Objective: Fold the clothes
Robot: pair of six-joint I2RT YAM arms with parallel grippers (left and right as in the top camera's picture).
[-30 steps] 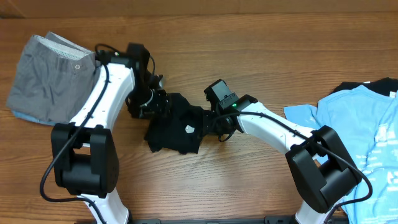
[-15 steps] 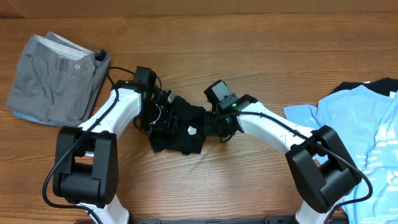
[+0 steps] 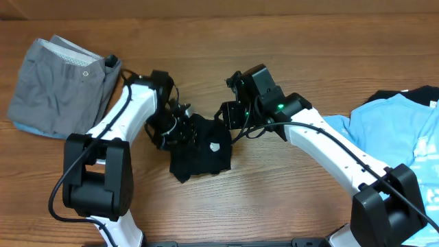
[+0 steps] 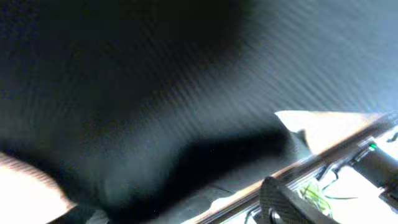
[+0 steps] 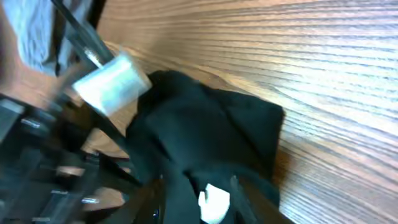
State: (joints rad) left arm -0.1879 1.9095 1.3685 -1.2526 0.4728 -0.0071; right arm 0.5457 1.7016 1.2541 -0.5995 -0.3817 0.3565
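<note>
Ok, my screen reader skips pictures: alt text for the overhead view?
A crumpled black T-shirt lies centrally, the left hand and right hand at its upper edge. Grey shorts lie far left, a light blue T-shirt far right.

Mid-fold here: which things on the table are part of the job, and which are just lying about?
Job: black T-shirt, centre; grey shorts; light blue T-shirt; black garment showing at its edge.
Lying about: nothing seen; only the wooden table itself.
</note>
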